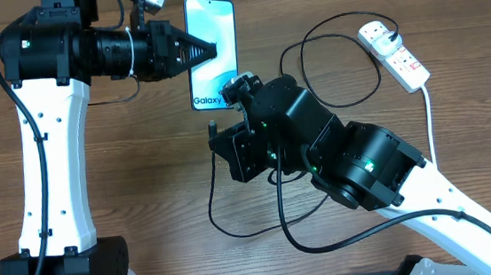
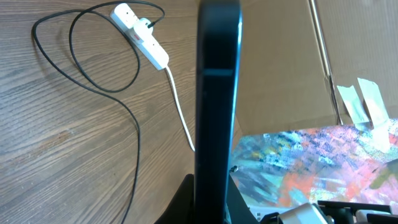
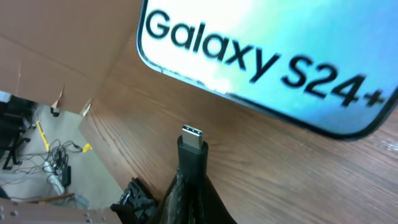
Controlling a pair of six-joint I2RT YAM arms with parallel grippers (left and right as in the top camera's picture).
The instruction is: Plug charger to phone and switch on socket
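The phone [image 1: 212,47] is held in the air above the table with its blue-teal screen up, and my left gripper [image 1: 205,50] is shut on its left edge. Seen from the left wrist, the phone [image 2: 217,93] is a dark upright bar between the fingers of the left gripper [image 2: 214,190]. My right gripper [image 1: 238,88] is shut on the charger's small plug [image 3: 191,144], which points at the phone's bottom edge [image 3: 267,56] with a short gap between them. The charger's black cable [image 1: 328,59] loops to the white socket [image 1: 396,53] at the back right, where its adapter [image 2: 147,25] sits.
The socket's white cord [image 1: 428,117] runs toward the front on the right. More black cable [image 1: 235,218] loops under my right arm. A brown cardboard wall [image 2: 280,62] stands behind the table, and a colourful painted sheet [image 2: 311,155] lies beside it.
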